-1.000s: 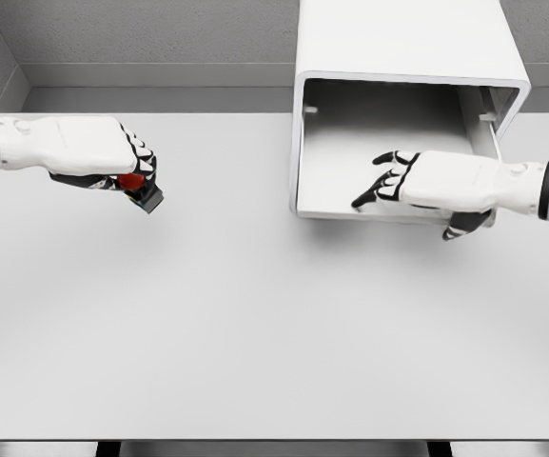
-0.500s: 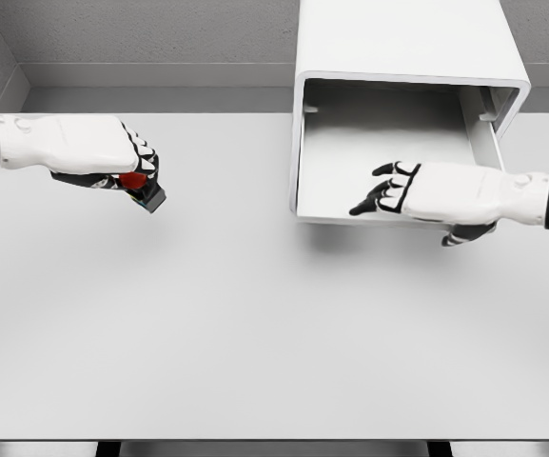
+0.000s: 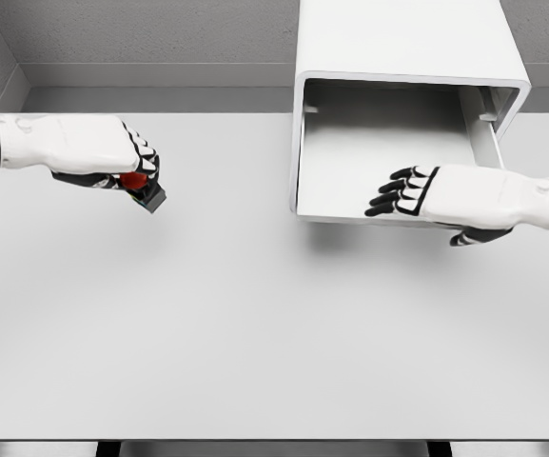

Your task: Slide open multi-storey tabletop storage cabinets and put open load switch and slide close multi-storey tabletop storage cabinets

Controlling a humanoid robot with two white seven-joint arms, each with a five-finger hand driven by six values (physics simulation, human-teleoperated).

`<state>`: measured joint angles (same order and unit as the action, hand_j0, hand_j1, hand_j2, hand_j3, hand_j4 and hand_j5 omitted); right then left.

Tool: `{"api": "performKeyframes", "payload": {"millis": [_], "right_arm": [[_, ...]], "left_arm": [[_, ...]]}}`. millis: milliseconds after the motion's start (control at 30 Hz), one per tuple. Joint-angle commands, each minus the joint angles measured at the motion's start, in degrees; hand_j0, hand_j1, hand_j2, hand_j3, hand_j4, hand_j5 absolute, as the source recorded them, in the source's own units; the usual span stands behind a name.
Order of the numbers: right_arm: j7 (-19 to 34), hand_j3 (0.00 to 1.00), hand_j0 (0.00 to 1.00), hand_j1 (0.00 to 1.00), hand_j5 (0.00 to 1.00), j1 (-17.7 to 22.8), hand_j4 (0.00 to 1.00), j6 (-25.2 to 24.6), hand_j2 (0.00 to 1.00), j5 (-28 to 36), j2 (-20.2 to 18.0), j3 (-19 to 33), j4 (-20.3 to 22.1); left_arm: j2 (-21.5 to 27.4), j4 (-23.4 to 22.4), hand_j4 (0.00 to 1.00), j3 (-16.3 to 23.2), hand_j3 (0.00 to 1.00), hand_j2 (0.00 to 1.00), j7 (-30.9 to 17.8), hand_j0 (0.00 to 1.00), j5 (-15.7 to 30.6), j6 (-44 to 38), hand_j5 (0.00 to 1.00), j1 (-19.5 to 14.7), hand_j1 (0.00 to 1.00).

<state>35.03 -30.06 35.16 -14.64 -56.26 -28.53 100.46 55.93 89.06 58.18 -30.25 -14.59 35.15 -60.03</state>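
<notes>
The white storage cabinet (image 3: 407, 38) stands at the back right, and its drawer (image 3: 299, 171) is pulled out toward me, showing a bare grey inside. My left hand (image 3: 139, 173) hovers over the left of the table, shut on the load switch (image 3: 146, 189), a small red and dark block that pokes out below the fingers. My right hand (image 3: 400, 192) hangs over the front part of the drawer, fingers spread and relaxed, holding nothing.
The grey table (image 3: 255, 324) stretches wide in front of both hands. A grey wall (image 3: 141, 38) runs behind the table and the cabinet.
My right hand has drawn back to the right across the drawer front and its fingers have straightened. The left hand with the switch has barely moved.
</notes>
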Motion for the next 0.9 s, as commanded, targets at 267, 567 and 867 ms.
{"api": "performKeyframes", "payload": {"millis": [267,567,867], "right_arm": [[0.0,1.00,1.00,1.00,1.00,4.9,1.00,-0.2,1.00,4.9,-3.8,12.3,0.2],[0.0,1.00,1.00,1.00,1.00,18.4,1.00,-0.2,1.00,10.1,-10.9,30.9,0.2],[0.0,1.00,1.00,1.00,1.00,36.6,1.00,-0.2,1.00,10.1,-10.7,47.1,0.1]], "left_arm": [[-1.5,5.7,0.41,-0.2,0.41,0.41,0.0,0.41,2.0,-0.1,0.41,-3.3,0.41],[-4.2,5.7,0.41,-0.2,0.41,0.41,0.0,0.41,3.8,-0.1,0.41,-5.4,0.41],[-11.9,5.2,0.41,0.2,0.41,0.41,-0.2,0.41,8.1,-0.1,0.41,-12.0,0.41]]}}
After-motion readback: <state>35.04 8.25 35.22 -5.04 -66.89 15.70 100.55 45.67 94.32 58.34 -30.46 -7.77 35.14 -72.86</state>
